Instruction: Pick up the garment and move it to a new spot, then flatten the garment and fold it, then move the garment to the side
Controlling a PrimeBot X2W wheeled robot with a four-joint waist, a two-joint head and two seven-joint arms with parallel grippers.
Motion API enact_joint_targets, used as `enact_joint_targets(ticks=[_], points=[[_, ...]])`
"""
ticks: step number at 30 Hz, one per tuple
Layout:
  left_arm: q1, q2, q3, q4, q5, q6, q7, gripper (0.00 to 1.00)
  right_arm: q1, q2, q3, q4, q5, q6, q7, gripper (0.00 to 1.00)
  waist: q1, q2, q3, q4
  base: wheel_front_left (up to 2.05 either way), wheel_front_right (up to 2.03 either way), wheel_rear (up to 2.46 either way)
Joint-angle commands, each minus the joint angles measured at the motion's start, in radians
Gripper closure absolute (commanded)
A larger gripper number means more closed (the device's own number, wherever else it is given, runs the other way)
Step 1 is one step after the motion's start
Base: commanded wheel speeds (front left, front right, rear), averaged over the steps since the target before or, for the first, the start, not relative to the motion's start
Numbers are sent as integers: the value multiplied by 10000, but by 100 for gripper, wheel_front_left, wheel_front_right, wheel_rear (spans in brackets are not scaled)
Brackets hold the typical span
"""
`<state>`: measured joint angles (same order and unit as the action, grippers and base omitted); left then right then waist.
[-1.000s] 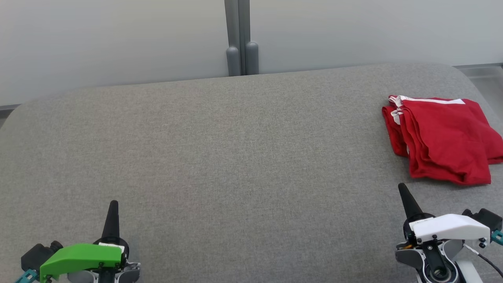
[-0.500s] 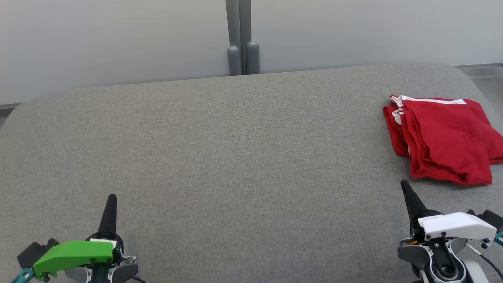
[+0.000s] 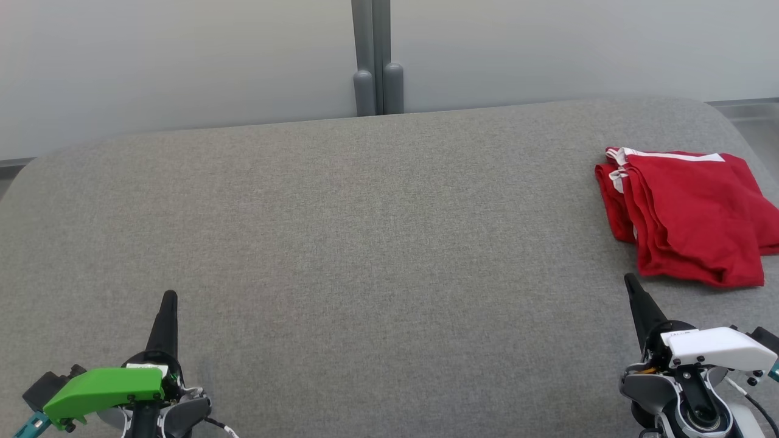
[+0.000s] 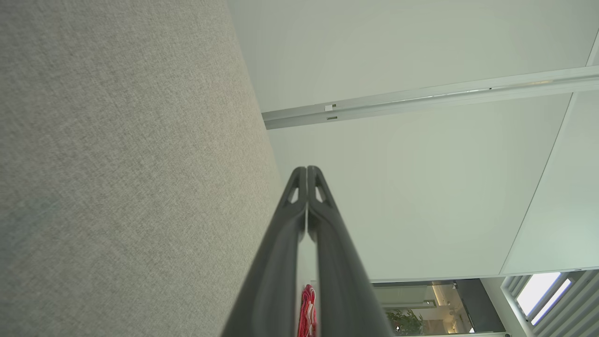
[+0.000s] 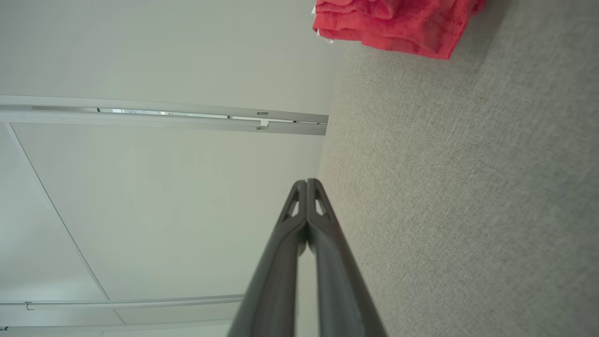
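A red garment (image 3: 691,213) with white trim lies folded at the far right of the grey table (image 3: 365,243); the right wrist view catches the garment (image 5: 398,23) at its top edge, and a red sliver of the garment (image 4: 307,311) peeks between the left fingers. My left gripper (image 3: 169,296) is at the lower left, shut and empty, its fingers pressed together (image 4: 307,169). My right gripper (image 3: 629,280) sits at the lower right, just in front of the garment's near edge and apart from it, shut with nothing in it (image 5: 307,181).
A pale wall with a grey vertical post (image 3: 377,61) stands behind the table's far edge. The garment lies close to the table's right edge. A wide stretch of grey cloth surface lies between the two grippers.
Both grippers have moved up a little in the head view. The garment has stayed where it was.
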<state>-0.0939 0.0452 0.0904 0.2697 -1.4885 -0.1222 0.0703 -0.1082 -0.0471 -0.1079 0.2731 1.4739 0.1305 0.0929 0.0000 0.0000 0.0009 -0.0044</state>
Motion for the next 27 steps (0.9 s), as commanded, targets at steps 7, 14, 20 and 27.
enact_joint_targets(ticks=[7,14,20,27], points=[[-217,77,74,-129,-575,-74,147,100,-120,-49,-106,-149,606,4,161,100,0,0,8,16,0,0,0],[-248,81,121,-203,-1019,-112,278,100,-119,-51,-180,-212,1099,4,298,100,0,0,17,32,0,0,0],[-270,83,144,-230,-1264,-114,340,100,-112,-52,-221,-248,1392,4,367,100,0,0,24,44,0,0,0],[-255,83,142,-228,-1263,-109,340,100,-103,-52,-218,-246,1391,4,367,100,0,0,24,44,0,0,0]])
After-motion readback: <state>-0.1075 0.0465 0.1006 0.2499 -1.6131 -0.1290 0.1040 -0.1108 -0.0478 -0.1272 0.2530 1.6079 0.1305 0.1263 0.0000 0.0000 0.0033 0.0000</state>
